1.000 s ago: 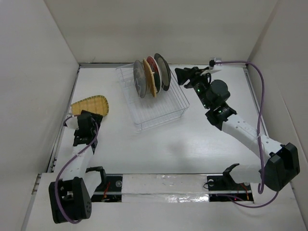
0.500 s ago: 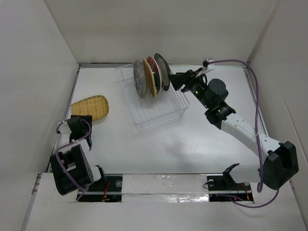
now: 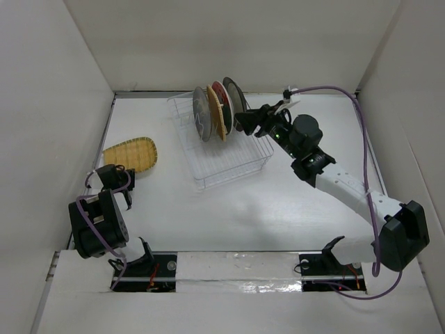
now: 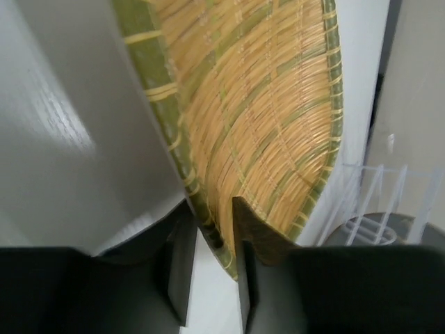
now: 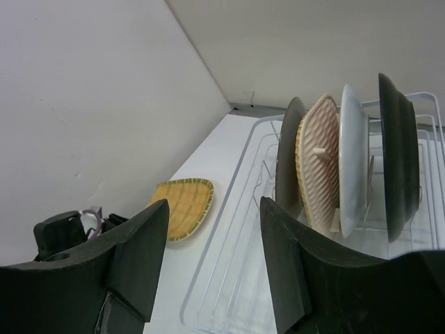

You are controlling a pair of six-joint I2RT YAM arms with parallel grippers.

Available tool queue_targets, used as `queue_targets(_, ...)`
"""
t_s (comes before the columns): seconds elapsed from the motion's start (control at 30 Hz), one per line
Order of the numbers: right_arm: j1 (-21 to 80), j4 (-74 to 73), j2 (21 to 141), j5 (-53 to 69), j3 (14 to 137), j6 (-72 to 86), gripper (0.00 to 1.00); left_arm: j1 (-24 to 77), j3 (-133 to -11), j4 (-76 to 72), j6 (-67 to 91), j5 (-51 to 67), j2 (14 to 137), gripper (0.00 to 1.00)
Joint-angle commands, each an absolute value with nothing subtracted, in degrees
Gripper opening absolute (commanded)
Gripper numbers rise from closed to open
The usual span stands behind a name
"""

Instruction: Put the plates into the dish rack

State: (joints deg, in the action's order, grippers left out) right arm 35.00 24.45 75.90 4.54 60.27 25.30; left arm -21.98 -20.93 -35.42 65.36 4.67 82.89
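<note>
A yellow-orange woven plate [image 3: 131, 153] lies flat at the table's left side. My left gripper [image 3: 122, 182] is at its near edge, shut on the green-striped rim [image 4: 208, 209], one finger [image 4: 240, 229] on top of the plate [image 4: 264, 104]. The clear dish rack [image 3: 236, 163] stands at centre back. Several plates stand upright in it: grey [image 3: 201, 115], woven [image 3: 217, 117], floral [image 3: 220, 90] and dark-rimmed [image 3: 235, 104]. My right gripper [image 3: 247, 120] hovers open and empty right beside the dark-rimmed plate. In the right wrist view it [image 5: 212, 257] looks along the rack [image 5: 236, 278] toward the flat plate [image 5: 182, 207].
White walls close in the table on the left, back and right; the left wall [image 3: 62, 139] runs close to the flat plate. A purple cable [image 3: 368, 139] loops over the right arm. The left arm's body [image 3: 94, 223] sits folded near the front left corner.
The left arm has folded back toward its base and its gripper has shut on the woven plate's near rim. The right gripper has moved left, closer to the plates in the rack.
</note>
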Motion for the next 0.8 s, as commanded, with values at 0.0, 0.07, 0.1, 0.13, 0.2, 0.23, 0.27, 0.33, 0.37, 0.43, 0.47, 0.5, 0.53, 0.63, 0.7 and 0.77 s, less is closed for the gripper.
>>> queue_targets(0.0,35.3,24.8,74.1,4.9,62.9,24.3,0.61,-22.3,-22.1,-39.5,65.3,5.8,83.4,0.11)
queue_targets(0.07,35.3,24.5,73.0,5.0,62.8,24.1,0.61,-22.3,-22.1,-39.5,65.0,6.0,83.3,0.0)
queue_targets(0.1,35.3,24.6,72.7,5.5,62.8,24.1,0.62,-22.3,-22.1,-39.5,64.8,6.2,83.1,0.0)
queue_targets(0.13,35.3,24.6,72.2,5.8,62.7,24.1,0.62,-22.3,-20.9,-40.2,64.9,6.3,82.7,0.0)
queue_targets(0.2,35.9,24.5,72.0,6.9,62.8,24.1,0.61,-22.3,-18.9,-42.5,65.0,7.2,79.9,0.0)
queue_targets(0.23,35.9,24.4,72.0,7.5,63.0,24.1,0.54,-22.3,-17.2,-43.8,64.6,7.5,78.4,0.0)
queue_targets(0.27,36.4,24.3,72.4,8.3,63.3,23.9,0.4,-22.3,-16.6,-43.8,64.1,7.6,74.7,0.0)
queue_targets(0.33,37.1,23.4,73.2,10.3,64.8,23.4,0.0,-22.3,-14.9,-42.7,62.9,8.1,70.2,0.0)
queue_targets(0.37,38.7,23.1,74.5,10.9,65.3,23.1,0.0,-22.3,-14.6,-41.4,61.5,8.1,65.1,0.0)
queue_targets(0.43,40.1,21.8,76.0,12.5,67.2,21.9,0.0,-22.3,-14.0,-37.0,60.2,7.5,59.4,0.0)
queue_targets(0.47,40.8,21.6,76.8,12.7,67.8,21.7,0.0,-22.3,-13.8,-35.4,59.5,7.4,53.8,0.0)
queue_targets(0.5,42.2,21.2,78.5,12.8,68.3,21.6,0.0,-22.3,-13.7,-34.1,59.1,7.3,50.8,0.0)
queue_targets(0.53,42.7,21.1,79.3,12.8,68.7,21.4,0.0,-22.3,-14.0,-31.0,58.6,7.3,48.2,0.0)
queue_targets(0.63,44.9,20.0,82.5,13.3,70.8,20.8,0.43,-22.3,-16.8,-22.4,54.7,8.2,38.4,0.0)
queue_targets(0.7,45.4,18.5,84.1,13.3,72.9,20.3,0.78,-22.3,-19.0,-17.7,51.2,9.0,32.5,0.0)
queue_targets(0.77,46.8,17.6,86.6,13.4,74.4,19.6,0.88,-22.3,-22.0,-13.6,49.5,11.4,27.9,0.0)
